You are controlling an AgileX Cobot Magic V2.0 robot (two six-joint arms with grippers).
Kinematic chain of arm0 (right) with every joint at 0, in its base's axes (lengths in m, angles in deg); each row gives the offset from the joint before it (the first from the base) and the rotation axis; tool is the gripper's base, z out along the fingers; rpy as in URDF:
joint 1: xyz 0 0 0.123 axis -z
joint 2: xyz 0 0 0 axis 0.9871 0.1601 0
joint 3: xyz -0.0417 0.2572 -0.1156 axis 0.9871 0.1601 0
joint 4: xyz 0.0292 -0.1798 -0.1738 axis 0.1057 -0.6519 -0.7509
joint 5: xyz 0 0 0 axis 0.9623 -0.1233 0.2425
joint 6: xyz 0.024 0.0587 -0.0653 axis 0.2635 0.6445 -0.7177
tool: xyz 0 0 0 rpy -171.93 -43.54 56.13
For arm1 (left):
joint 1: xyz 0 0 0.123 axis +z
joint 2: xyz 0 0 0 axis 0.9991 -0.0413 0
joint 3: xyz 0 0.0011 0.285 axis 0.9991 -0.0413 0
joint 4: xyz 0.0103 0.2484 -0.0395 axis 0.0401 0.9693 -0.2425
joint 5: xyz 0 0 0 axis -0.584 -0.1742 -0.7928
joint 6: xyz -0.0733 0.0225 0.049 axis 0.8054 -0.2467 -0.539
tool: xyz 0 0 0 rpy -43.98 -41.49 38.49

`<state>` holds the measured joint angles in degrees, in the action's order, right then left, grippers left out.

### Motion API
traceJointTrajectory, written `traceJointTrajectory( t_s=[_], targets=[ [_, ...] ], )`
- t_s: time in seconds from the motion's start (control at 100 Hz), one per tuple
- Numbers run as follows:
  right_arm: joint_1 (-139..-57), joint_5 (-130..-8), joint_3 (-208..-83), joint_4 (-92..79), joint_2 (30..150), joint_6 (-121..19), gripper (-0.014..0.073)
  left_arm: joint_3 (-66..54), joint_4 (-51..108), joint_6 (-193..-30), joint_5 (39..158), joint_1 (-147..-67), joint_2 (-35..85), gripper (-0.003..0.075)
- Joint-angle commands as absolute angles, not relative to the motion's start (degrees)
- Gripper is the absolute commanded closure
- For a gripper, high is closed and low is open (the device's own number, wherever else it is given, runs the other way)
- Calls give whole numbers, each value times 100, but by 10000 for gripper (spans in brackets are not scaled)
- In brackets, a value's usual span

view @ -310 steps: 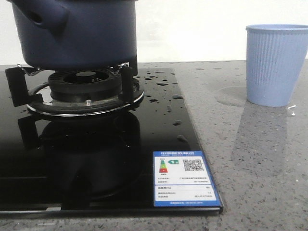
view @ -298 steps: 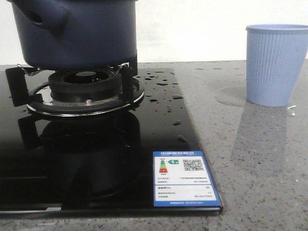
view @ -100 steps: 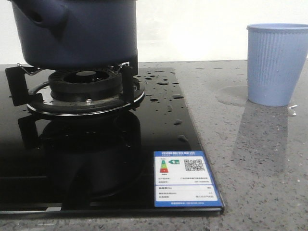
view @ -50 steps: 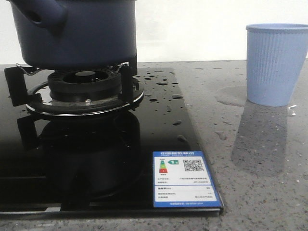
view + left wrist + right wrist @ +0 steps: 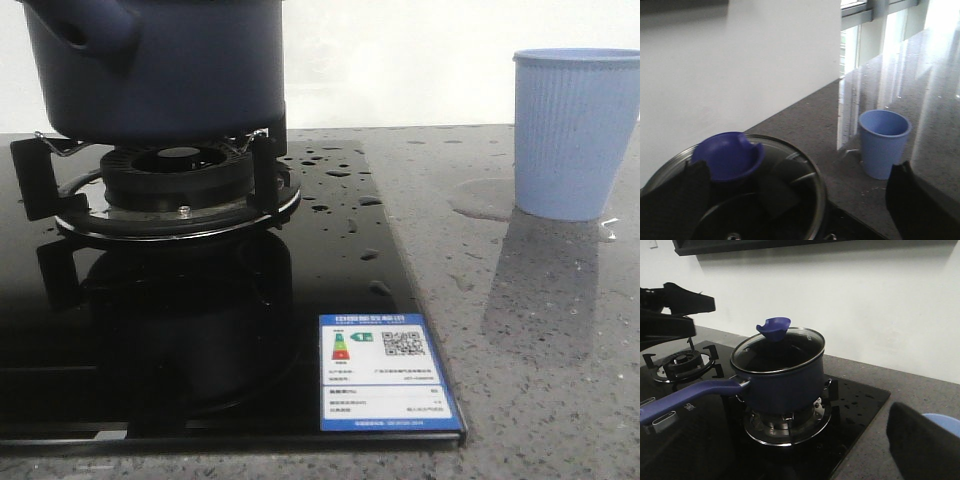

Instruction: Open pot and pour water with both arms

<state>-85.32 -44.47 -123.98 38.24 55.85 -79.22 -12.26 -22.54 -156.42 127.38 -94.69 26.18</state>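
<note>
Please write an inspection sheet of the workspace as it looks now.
Surface: grey stone counter, wet patch beside the cup; black glass hob with droplets.
Job's things: pot on the burner, glass lid still on, blue knob; light blue ribbed cup, upright on the counter.
Clutter: energy label.
Grippers: left fingers above the lid, apart; right finger only partly seen.
Cables: nothing seen.
Surroundings: white wall; window.

navy pot (image 5: 782, 380) upright on burner, glass lid (image 5: 776, 352) on.
</note>
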Motion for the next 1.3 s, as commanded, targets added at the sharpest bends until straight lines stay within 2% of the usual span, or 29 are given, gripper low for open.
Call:
traceJointTrajectory(
  t_s=[0.0, 0.32, 0.68, 0.82, 1.02, 1.07, 1.29],
  targets=[
    [-8619, -4776, -12579, 4048, 5681, -7993, -52, -967, -2893, -15917, 12421, -9498, 2355, 70],
    [-8685, -4833, -12579, 4003, 5681, -7993, -52, -304, -3591, -16865, 12971, -9541, 791, 70],
    [-8685, -4718, -12579, 4003, 5681, -7993, -52, 217, -3807, -17115, 13234, -9543, -110, 79],
    [-8685, -4718, -12579, 4003, 5681, -7993, -52, 267, -3831, -17174, 13402, -9573, -229, 159],
    [-8674, -4718, -12579, 3710, 5681, -7993, -52, 267, -3895, -17187, 13416, -9573, -240, 391],
    [-8674, -4718, -12579, 3585, 5681, -7993, -52, 281, -4012, -17187, 13449, -9573, -240, 430],
    [-8662, -5340, -12508, 2942, 5681, -7993, -51, 686, -4126, -17187, 13592, -9573, -35, 452]
  ],
)
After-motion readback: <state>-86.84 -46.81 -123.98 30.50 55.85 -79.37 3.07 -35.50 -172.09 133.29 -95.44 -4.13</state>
